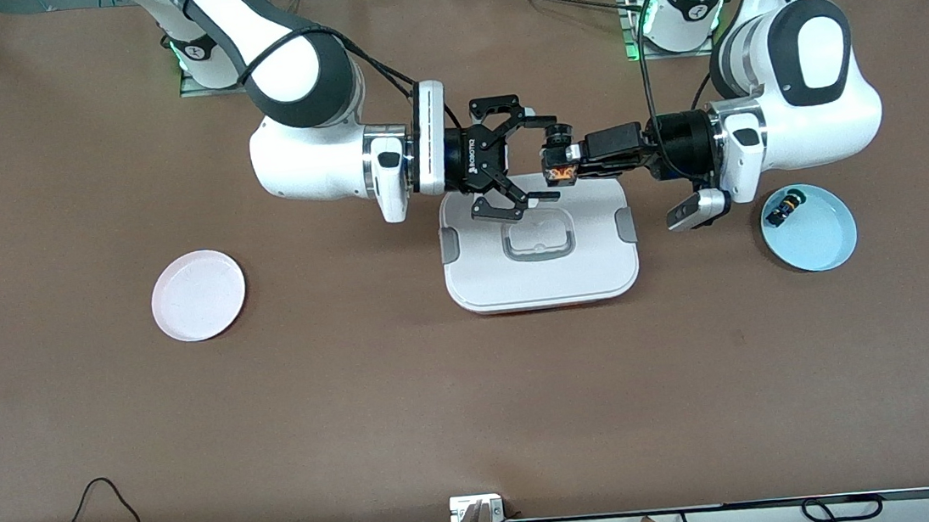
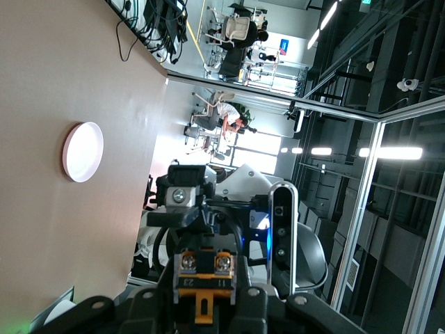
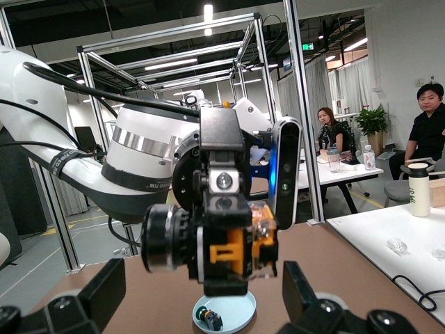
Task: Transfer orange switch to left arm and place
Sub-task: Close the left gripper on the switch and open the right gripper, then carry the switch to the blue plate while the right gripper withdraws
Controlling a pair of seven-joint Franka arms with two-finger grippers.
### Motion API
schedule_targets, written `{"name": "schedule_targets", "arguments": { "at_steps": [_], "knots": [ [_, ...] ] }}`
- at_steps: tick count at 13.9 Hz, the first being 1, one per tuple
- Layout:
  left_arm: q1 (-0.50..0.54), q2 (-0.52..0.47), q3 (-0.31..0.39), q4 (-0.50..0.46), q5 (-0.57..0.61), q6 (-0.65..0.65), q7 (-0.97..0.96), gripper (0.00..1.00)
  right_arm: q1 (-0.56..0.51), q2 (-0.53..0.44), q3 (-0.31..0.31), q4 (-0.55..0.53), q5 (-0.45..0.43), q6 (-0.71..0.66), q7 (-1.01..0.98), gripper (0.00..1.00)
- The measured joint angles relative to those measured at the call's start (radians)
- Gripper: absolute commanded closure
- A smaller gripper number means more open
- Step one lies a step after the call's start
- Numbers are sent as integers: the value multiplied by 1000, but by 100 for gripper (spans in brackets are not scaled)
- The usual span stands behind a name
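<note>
My left gripper is shut on the orange switch and holds it in the air over the edge of the white box. The switch's black body and orange parts show in the left wrist view and the right wrist view. My right gripper is open, and its black fingertips stand on either side of the switch without touching it. In the right wrist view its fingers flank the held switch.
A blue plate at the left arm's end holds a green-capped switch, also in the right wrist view. A pink plate lies at the right arm's end, also in the left wrist view.
</note>
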Motion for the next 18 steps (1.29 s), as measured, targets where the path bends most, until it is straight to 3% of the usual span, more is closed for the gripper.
{"name": "schedule_targets", "arguments": {
  "at_steps": [2,5,8,12,15,18],
  "knots": [
    [10,-10,17,0,66,-14,0,100,0,0,0,0,1,0,1,0],
    [23,-16,118,-1,286,-103,-2,100,-4,-1,-6,-1,2,15,7,0],
    [46,-15,205,-7,662,-150,-2,100,-51,-11,-31,-41,0,21,10,0],
    [56,7,261,-16,1147,-153,-11,100,-153,-61,-55,-211,-40,17,9,0],
    [72,61,308,-18,1427,-98,-12,100,-231,-112,-59,-341,-56,18,35,0],
    [91,144,347,-14,1636,23,4,100,-316,-162,-62,-421,-105,18,307,0]
  ]
}}
